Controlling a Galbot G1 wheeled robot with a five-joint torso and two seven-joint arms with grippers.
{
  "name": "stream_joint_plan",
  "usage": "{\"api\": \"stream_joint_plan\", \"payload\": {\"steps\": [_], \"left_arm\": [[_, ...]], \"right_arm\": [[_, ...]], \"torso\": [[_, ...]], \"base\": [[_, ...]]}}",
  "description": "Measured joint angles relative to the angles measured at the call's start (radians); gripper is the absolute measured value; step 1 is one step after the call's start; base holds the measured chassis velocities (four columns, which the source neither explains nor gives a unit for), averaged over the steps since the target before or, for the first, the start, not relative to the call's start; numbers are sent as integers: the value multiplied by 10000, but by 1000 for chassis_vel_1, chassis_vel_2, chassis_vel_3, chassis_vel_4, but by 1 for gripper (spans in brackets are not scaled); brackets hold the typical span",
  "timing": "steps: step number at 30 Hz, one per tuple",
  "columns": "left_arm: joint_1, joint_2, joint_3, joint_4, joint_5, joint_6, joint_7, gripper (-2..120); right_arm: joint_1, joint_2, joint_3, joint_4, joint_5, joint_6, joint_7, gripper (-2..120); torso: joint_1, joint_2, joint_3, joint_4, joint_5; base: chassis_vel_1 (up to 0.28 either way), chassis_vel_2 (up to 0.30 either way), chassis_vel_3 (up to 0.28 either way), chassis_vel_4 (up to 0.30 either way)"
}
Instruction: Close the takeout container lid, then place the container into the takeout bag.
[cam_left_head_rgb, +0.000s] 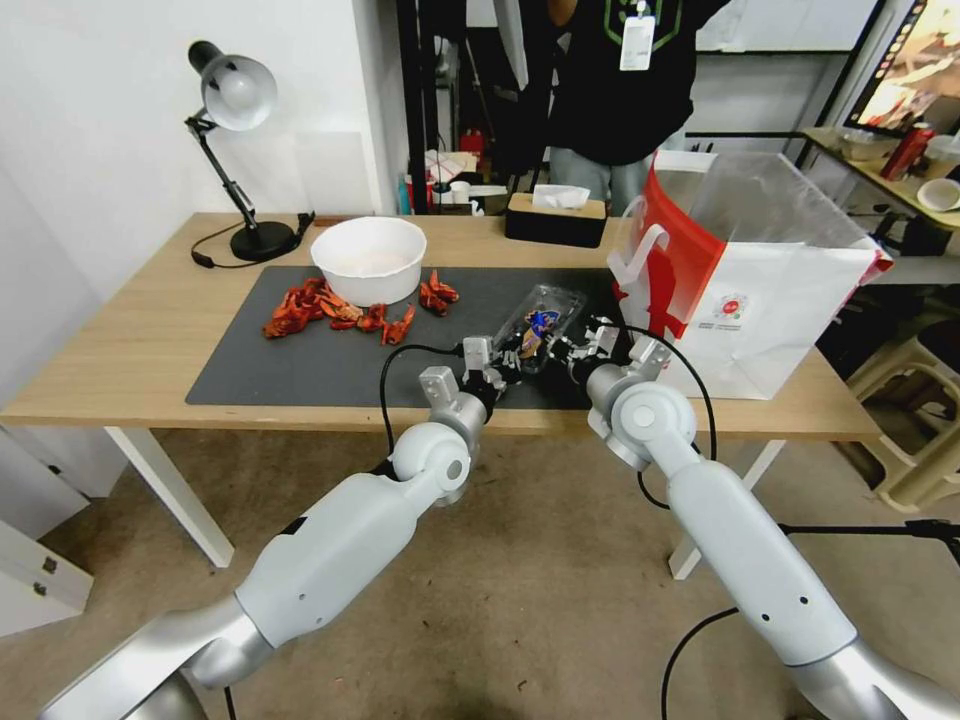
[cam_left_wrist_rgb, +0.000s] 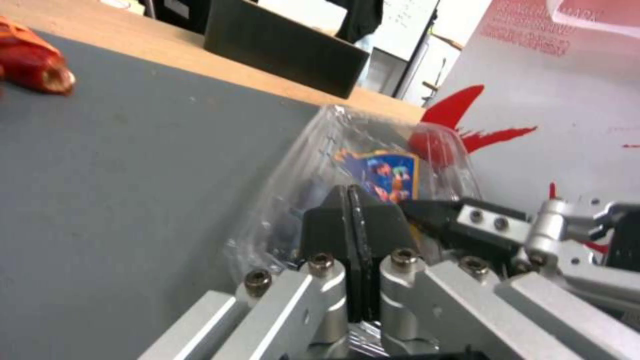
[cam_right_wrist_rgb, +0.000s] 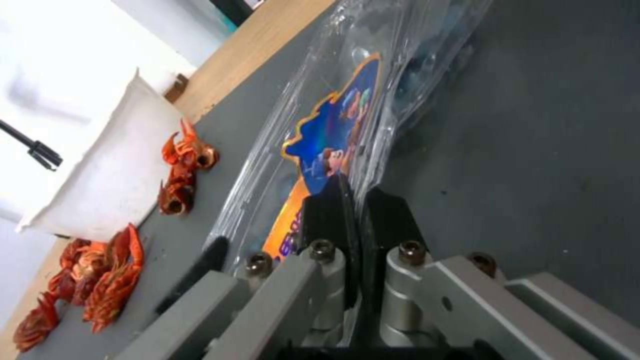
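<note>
The takeout container (cam_left_head_rgb: 540, 318), a small clear clamshell, lies on the dark mat (cam_left_head_rgb: 300, 365) just left of the takeout bag (cam_left_head_rgb: 760, 300). Its lid (cam_right_wrist_rgb: 333, 130), with a blue and orange label, rests down on the bottom half. My left gripper (cam_left_head_rgb: 508, 358) is at the container's near left corner, and in the left wrist view its pads (cam_left_wrist_rgb: 349, 192) are pressed together on the clear rim of the container (cam_left_wrist_rgb: 313, 160). My right gripper (cam_left_head_rgb: 580, 350) is at the near right corner, pinched on the container's edge (cam_right_wrist_rgb: 353, 187). The white and red bag (cam_left_wrist_rgb: 553, 110) stands open-topped.
A round white bowl (cam_left_head_rgb: 368, 258) sits at the mat's back with red crayfish (cam_left_head_rgb: 320, 310) around it. A wooden tissue box (cam_left_head_rgb: 555, 215) and a black desk lamp (cam_left_head_rgb: 235, 100) stand at the table's rear. A person stands behind the table.
</note>
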Motion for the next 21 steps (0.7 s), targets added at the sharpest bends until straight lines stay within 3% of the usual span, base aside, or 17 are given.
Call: {"api": "stream_joint_plan", "payload": {"steps": [1,2,4,5,9,13,15,21], "left_arm": [[-1,68,-93,-56,109,-77,66,10],[-1,68,-93,-56,109,-77,66,10],[8,156,-236,-156,326,-215,204,23],[8,156,-236,-156,326,-215,204,23],[142,343,-521,-396,773,-427,417,43],[290,487,-703,-584,1045,-470,497,52],[490,651,-910,-785,1358,-512,585,63],[1018,971,-1351,-1116,2083,-605,795,81]], "right_arm": [[6,-4,-5,-20,-28,1,-8,0],[6,-4,-5,-20,-28,1,-8,0],[19,-6,-13,-38,-55,6,-9,0],[19,-6,-13,-38,-55,6,-9,0],[25,-5,-17,-47,-87,14,-19,0],[21,-4,-20,-55,-114,18,-32,0],[19,0,-33,-64,-152,26,-43,0],[30,2,-39,-92,-187,32,-66,0]], "torso": [[0,0,0,-1,0],[0,0,0,-1,0],[0,0,0,-1,0],[0,0,0,-1,0],[0,0,0,-1,-1],[0,1,0,0,-1],[0,0,0,-1,-1],[0,1,0,0,-1]], "base": [[0,0,0,0],[0,0,0,0],[0,0,0,0],[0,0,0,0],[0,0,0,0],[0,0,0,0],[0,0,0,0],[0,0,0,0]]}}
